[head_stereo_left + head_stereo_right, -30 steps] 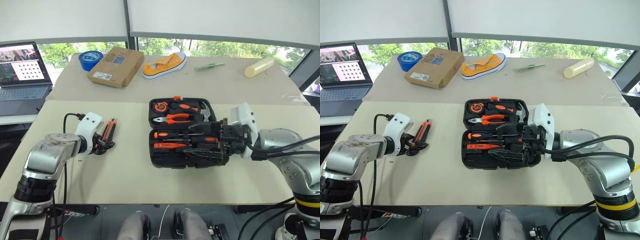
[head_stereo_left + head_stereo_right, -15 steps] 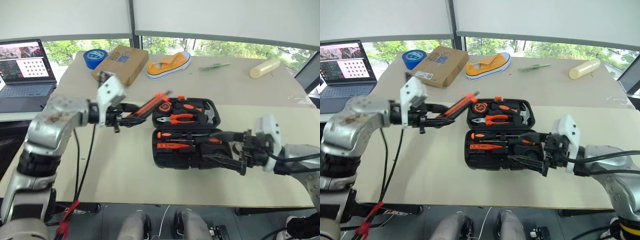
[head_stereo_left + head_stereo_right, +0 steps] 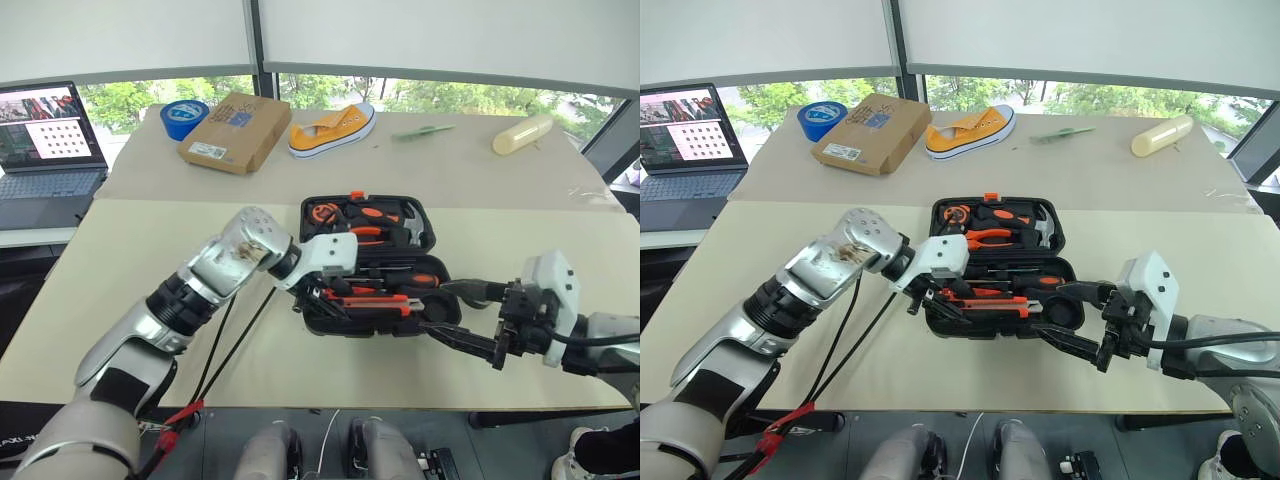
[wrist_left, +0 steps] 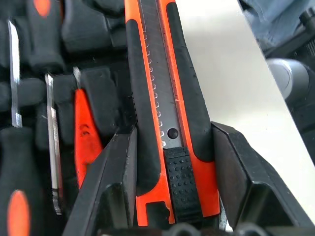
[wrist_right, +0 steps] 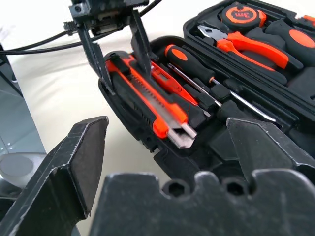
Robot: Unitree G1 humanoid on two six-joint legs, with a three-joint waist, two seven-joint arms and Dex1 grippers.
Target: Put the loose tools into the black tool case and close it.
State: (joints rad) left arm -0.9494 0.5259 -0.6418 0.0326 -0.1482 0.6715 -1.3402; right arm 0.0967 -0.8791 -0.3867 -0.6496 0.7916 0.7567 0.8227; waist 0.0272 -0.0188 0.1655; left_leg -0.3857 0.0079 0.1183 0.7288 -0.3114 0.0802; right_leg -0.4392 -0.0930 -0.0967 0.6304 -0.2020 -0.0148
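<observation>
One knife (image 4: 165, 113), orange and black, is clamped between the two black fingers (image 4: 115, 182) of the left tool (image 3: 322, 290), which grips it near one end of its handle. The knife lies lengthwise over the front half of the case (image 3: 365, 250), along the case's near edge, its metal tip pointing toward the right tool. Whether it rests in a recess or sits just above one cannot be told.

The case is black, open flat on the cream worktop (image 3: 150, 250), with a small orange latch at its far edge. Its front half holds two screwdrivers (image 5: 206, 73) with orange-and-black handles and a slim orange tester pen (image 5: 167, 81), lying side by side just behind the knife. Its far half holds orange-handled pliers (image 5: 246, 44), a hammer (image 3: 412, 222) and a small round tape (image 5: 241, 14).

The right tool (image 3: 470, 320) hangs near the case's front right corner, its fingers spread wide with nothing between them, pointing toward the case.

Farther back, on a second worktop, lie a blue tape roll (image 3: 182, 118), a cardboard box (image 3: 233, 132), a yellow shoe (image 3: 330, 128), a thin green item (image 3: 420, 131) and a pale cylinder (image 3: 520, 133). An open laptop (image 3: 45, 150) sits at far left.
</observation>
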